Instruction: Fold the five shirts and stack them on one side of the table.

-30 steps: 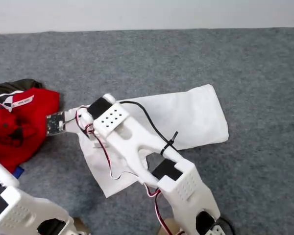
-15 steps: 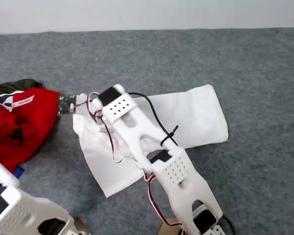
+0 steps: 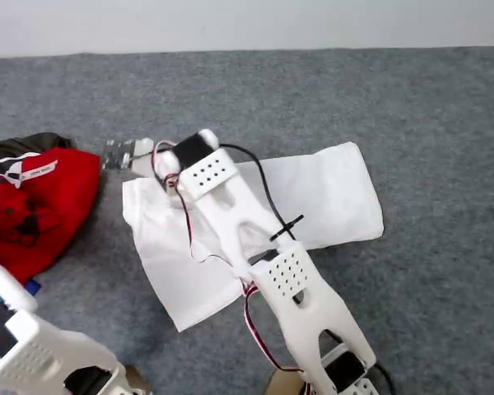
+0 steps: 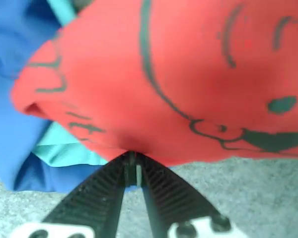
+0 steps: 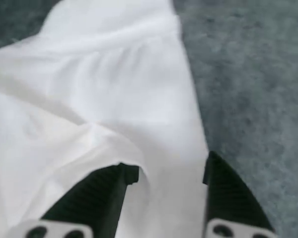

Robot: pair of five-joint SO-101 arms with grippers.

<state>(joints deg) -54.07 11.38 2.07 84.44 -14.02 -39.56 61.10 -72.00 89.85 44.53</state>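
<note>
The left fingers (image 4: 131,168) are pressed together along their length. Their tips touch the lower edge of the red shirt (image 4: 188,74); whether cloth is pinched between them cannot be told. The left wrist view shows black line drawing on the red shirt. A blue shirt (image 4: 10,114) lies under it on one side, with a strip of teal cloth (image 4: 64,151) between the two. The grey carpeted surface (image 4: 248,198) begins just past the red edge.

The right fingers (image 5: 126,174) are spread apart and hold nothing. The right wrist view shows the white shirt (image 5: 89,99) below them. A raised fold crosses the cloth near one fingertip, and the shirt's straight side edge runs up between the two fingers, with bare surface beside it.

The high view shows the layout. The white shirt lies near the middle of the surface, one part spread toward the right and another toward the near left. The right arm (image 3: 255,239) extends diagonally from the near edge across the shirt and covers its middle. A black cable (image 3: 267,197) runs along the arm. The right fingers are over the shirt's left part, near its far edge. The red shirt is bunched at the left edge on top of a dark garment (image 3: 16,148). The left arm (image 3: 33,354) occupies the near left corner. A pale wall (image 3: 247,25) borders the far side.
</note>
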